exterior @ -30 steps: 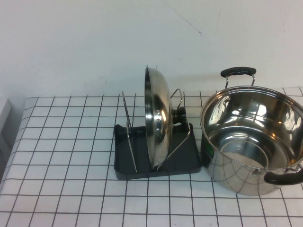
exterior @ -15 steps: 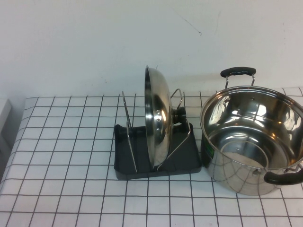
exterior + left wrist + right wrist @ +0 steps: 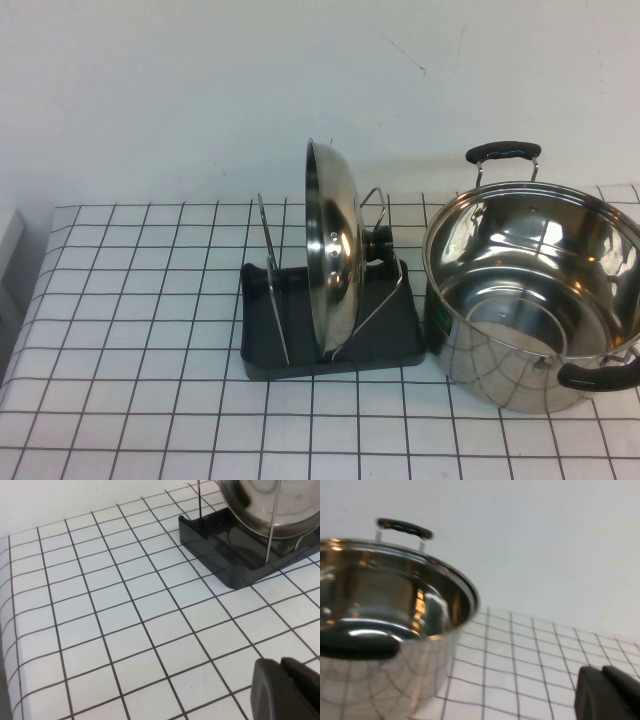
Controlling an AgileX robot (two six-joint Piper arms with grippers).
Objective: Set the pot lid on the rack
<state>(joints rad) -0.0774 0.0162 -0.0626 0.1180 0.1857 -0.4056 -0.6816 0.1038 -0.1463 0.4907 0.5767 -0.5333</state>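
Observation:
The shiny steel pot lid [image 3: 335, 245] stands on edge in the dark grey rack [image 3: 330, 345], leaning against a wire upright, its black knob [image 3: 379, 243] facing the pot. In the left wrist view the lid [image 3: 270, 505] and the rack [image 3: 235, 555] lie some way off from my left gripper [image 3: 280, 664], which is shut and holds nothing. My right gripper [image 3: 601, 671] is shut and empty too, apart from the pot. Neither gripper appears in the high view.
A deep steel pot [image 3: 535, 295] with two black handles stands right of the rack, close to it; it also fills one side of the right wrist view [image 3: 385, 625]. A white cloth with a black grid [image 3: 140, 330] covers the table. A white wall stands behind.

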